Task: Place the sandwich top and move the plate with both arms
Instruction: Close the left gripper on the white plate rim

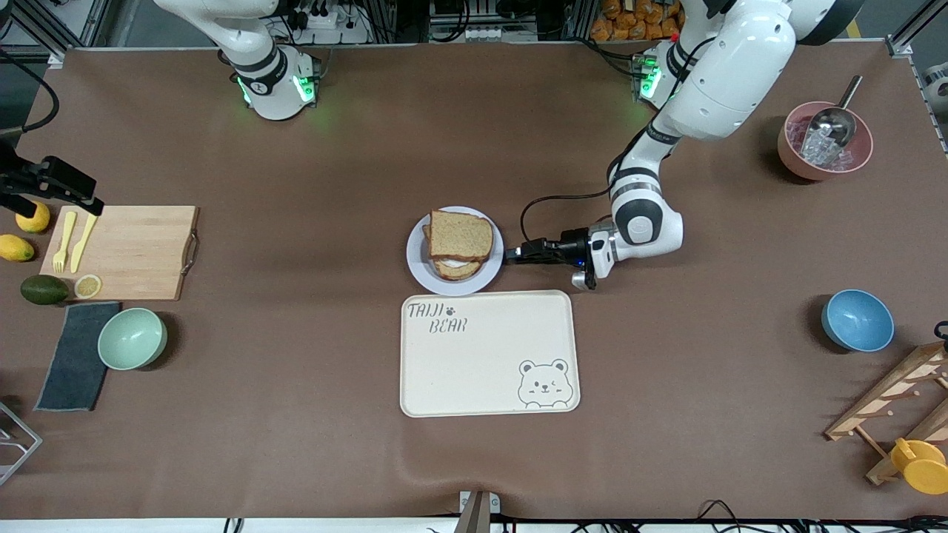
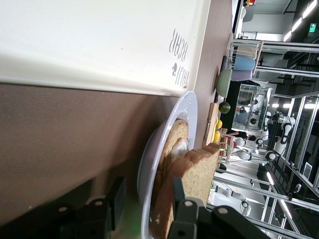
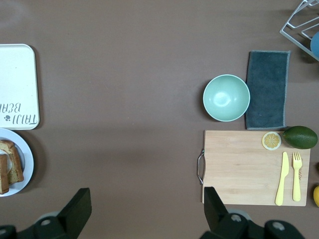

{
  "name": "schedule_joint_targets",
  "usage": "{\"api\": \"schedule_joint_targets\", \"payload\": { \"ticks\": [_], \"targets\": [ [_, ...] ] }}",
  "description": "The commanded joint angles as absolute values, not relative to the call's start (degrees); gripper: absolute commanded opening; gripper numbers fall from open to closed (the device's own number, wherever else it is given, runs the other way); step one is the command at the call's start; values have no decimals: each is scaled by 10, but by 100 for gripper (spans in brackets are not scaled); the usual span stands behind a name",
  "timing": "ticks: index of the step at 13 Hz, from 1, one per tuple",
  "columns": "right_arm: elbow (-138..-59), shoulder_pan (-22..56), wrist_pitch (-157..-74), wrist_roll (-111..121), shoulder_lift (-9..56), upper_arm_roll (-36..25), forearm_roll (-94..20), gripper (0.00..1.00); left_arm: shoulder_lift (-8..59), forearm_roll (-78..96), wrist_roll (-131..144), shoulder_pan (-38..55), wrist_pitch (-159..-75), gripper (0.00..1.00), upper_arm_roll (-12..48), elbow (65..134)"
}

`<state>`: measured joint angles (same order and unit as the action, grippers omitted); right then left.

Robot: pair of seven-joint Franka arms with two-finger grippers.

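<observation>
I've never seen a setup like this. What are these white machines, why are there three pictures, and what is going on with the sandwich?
These are two white jointed robot arms, each ending in a black two-finger gripper. The wide picture looks down from a high camera facing them; the other two come from cameras on each arm's wrist.

On the brown table, a plain tan wholemeal bread slice lies on top of a sandwich on a small round pale plate, with a cream rectangular bear tray nearer the camera.

The left gripper reaches low at the plate's rim, one finger above the rim and one below, not yet clamped. The right gripper waits open above the table near a wooden cutting board, holding nothing.
</observation>
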<state>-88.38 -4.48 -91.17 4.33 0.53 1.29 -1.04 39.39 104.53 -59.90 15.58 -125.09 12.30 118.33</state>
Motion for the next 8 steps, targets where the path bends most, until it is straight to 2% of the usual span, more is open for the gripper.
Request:
{"api": "schedule_joint_targets", "payload": {
  "ticks": [1, 8],
  "targets": [
    [-883, -46, -907, 36, 5, 15, 0, 100, 402, 1070, -602, 170, -1263, 41, 124, 1172],
    [-883, -46, -897, 33, 6, 15, 0, 100, 410, 1085, -608, 186, -1264, 35, 124, 1166]
  ]
}}
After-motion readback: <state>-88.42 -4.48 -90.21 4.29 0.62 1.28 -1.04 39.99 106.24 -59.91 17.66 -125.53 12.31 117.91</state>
